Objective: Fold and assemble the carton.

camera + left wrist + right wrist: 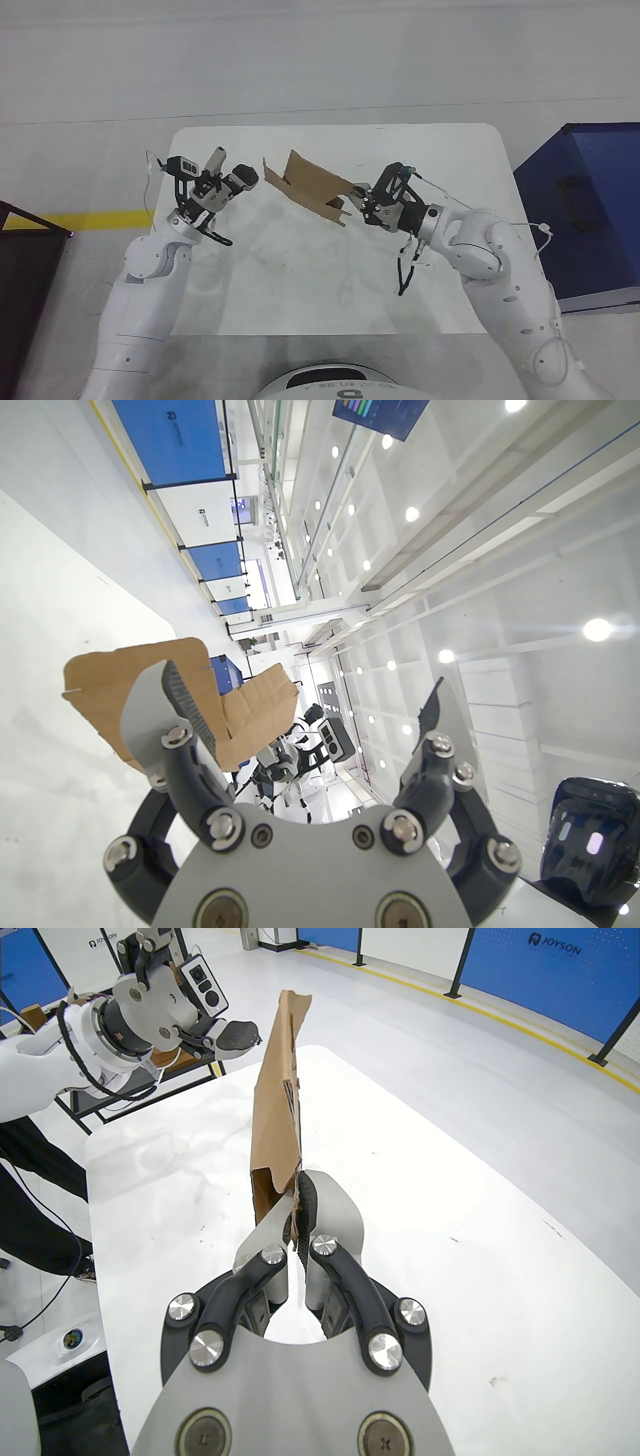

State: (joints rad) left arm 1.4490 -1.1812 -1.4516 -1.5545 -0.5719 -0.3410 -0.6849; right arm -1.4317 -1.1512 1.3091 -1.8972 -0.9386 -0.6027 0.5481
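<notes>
Closest to the lens, the right gripper (299, 1223) was pinched almost fully closed on the near edge of a flat brown corrugated cardboard carton (277, 1128), with only the thickness of the board between its pads. From those fingertips the carton ran straight ahead, standing on edge over the white rounded tabletop (450, 1203). Its far end rose toward the left gripper (235, 1035). The left gripper (302, 675) was spread wide and held nothing. The carton's far flap lay just beyond one of its fingers, seemingly a little apart from it, though contact could not be ruled out. Judged from this, the job was at an early stage. The carton looked mostly collapsed, with a narrow opening showing beside the right gripper's lower finger, no flaps turned in and no box shape formed. Opening the sleeve and folding and tucking the flaps all appeared to remain. In the top view, the right arm was bent at the elbow with its forearm angled inward. The left arm was bent less, its wrist lifted and turned so the open gripper faced the carton's free end.
</notes>
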